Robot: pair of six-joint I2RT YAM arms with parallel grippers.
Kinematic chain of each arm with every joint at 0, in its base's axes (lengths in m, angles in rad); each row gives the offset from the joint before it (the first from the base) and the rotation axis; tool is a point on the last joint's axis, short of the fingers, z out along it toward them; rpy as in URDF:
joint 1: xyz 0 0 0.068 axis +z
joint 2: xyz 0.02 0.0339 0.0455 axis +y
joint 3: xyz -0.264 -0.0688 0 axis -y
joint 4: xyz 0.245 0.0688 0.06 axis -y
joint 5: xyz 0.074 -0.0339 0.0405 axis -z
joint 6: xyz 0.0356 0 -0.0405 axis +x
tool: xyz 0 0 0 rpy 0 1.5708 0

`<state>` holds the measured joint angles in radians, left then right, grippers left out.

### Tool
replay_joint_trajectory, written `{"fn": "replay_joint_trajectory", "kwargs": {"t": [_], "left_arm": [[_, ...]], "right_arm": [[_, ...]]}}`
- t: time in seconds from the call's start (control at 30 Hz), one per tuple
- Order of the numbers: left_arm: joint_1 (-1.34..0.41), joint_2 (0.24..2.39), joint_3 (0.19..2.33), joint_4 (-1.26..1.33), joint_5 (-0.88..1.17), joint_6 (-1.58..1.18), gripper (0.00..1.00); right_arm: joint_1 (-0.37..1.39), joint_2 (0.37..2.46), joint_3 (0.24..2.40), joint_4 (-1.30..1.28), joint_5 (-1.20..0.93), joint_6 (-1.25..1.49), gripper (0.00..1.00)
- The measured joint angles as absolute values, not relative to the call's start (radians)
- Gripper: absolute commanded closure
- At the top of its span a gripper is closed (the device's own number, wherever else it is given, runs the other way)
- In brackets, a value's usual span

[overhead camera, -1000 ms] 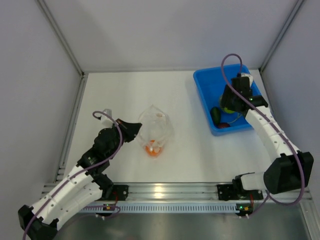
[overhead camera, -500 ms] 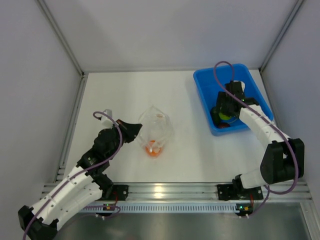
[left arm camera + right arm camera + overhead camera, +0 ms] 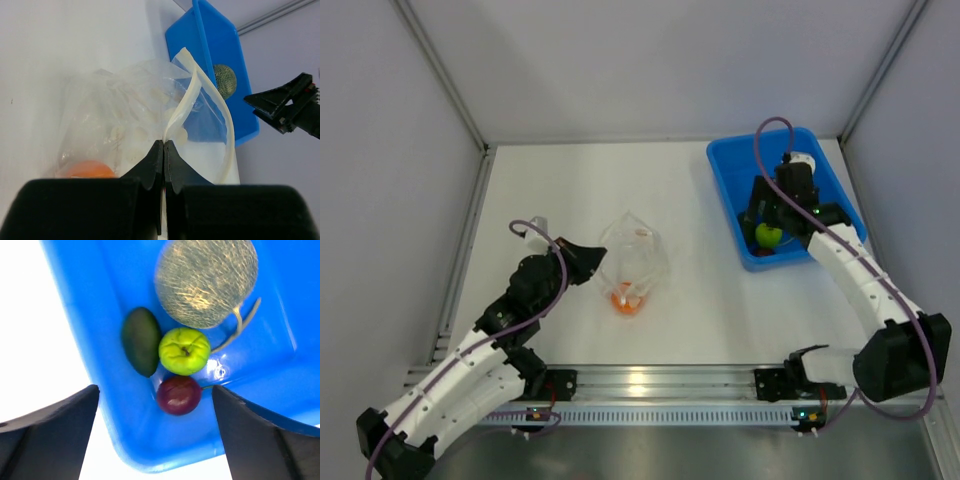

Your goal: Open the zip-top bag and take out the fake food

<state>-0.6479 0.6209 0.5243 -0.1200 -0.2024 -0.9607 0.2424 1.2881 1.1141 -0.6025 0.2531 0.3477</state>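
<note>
The zip-top bag (image 3: 632,252), clear with white dots, lies mid-table with its mouth open, and an orange (image 3: 623,298) sits inside it. My left gripper (image 3: 595,262) is shut on the bag's white zip rim (image 3: 176,117). The orange (image 3: 87,170) also shows in the left wrist view. My right gripper (image 3: 765,212) hangs open and empty over the blue bin (image 3: 722,185). In the bin lie a netted melon (image 3: 206,282), a green apple (image 3: 184,351), a dark green piece (image 3: 141,341) and a dark red fruit (image 3: 179,395). The right gripper (image 3: 155,390) is above them.
The bin stands at the back right, next to the right wall. Grey walls close the table on the left, back and right. A metal rail runs along the near edge (image 3: 650,385).
My right gripper dipped into the bin, then rose a little. The green apple now lies free under it. The left gripper and the bag have not moved.
</note>
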Motion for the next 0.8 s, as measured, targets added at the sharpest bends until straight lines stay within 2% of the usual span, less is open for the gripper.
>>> {"fn": "replay_joint_trajectory", "kwargs": {"t": [0.2, 0.33, 0.43, 0.6, 0.63, 0.8], "left_arm": [[-0.648, 0.671, 0.558, -0.12, -0.194, -0.952, 1.0], [-0.648, 0.706, 0.588, -0.124, -0.186, -0.942, 1.0], [-0.648, 0.733, 0.616, -0.125, -0.178, -0.936, 1.0], [-0.648, 0.758, 0.645, -0.127, -0.171, -0.931, 1.0], [-0.648, 0.761, 0.649, -0.128, -0.171, -0.931, 1.0], [-0.648, 0.773, 0.67, -0.13, -0.168, -0.929, 1.0]], "right_arm": [[0.473, 1.161, 1.162, -0.602, 0.308, 0.343, 0.01], [0.501, 1.082, 1.159, -0.559, 0.178, 0.353, 0.0], [0.499, 1.045, 1.129, -0.455, -0.012, 0.389, 0.01], [0.516, 1.093, 1.129, -0.383, -0.233, 0.465, 0.21], [0.538, 1.124, 1.149, -0.39, -0.233, 0.476, 0.31], [0.706, 1.262, 1.291, -0.456, -0.15, 0.505, 0.5]]}}
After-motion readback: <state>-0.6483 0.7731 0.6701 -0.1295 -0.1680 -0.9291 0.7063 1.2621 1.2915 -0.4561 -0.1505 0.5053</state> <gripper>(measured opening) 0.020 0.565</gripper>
